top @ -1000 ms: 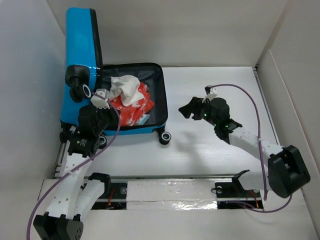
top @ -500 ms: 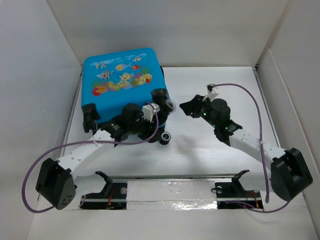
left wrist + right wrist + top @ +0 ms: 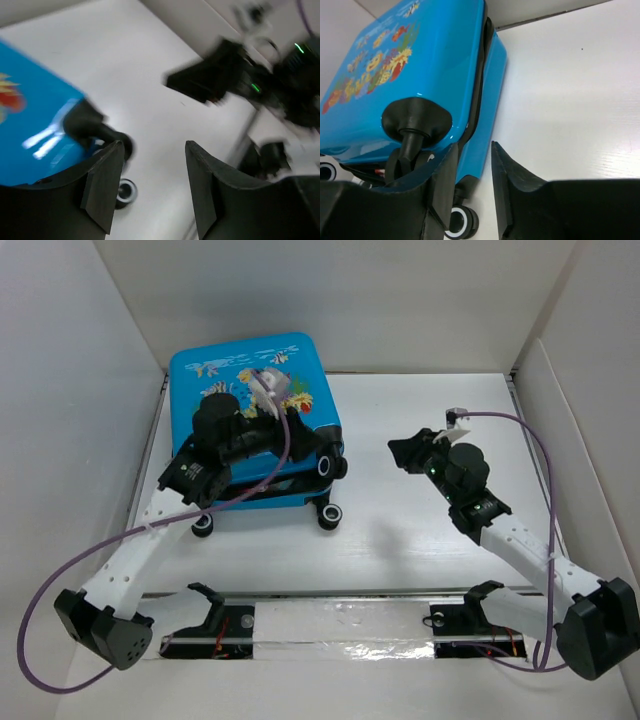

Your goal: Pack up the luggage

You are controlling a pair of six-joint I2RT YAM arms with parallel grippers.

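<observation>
The luggage (image 3: 235,365) lies not quite shut at the back left, its fish-print lid facing up. It also shows in the left wrist view (image 3: 30,135) and the right wrist view (image 3: 420,60), where a thin dark seam runs between its halves. My left gripper (image 3: 298,443) is open and empty, over the lid near its right edge, pointing right (image 3: 154,145). My right gripper (image 3: 405,452) is open and empty (image 3: 474,145). It is above the table a short way right of the luggage, pointing at its wheel end.
The black wheels (image 3: 330,517) stick out at the luggage's near edge, one by my right fingers (image 3: 457,222). White walls (image 3: 120,360) enclose the table on the left, back and right. A taped rail (image 3: 340,625) runs along the front. Purple cables (image 3: 520,440) loop from both arms.
One second ago the luggage was open with clothes inside; now the lid is nearly down. My left gripper has moved from the front edge up over the lid. My right gripper has shifted slightly right.
</observation>
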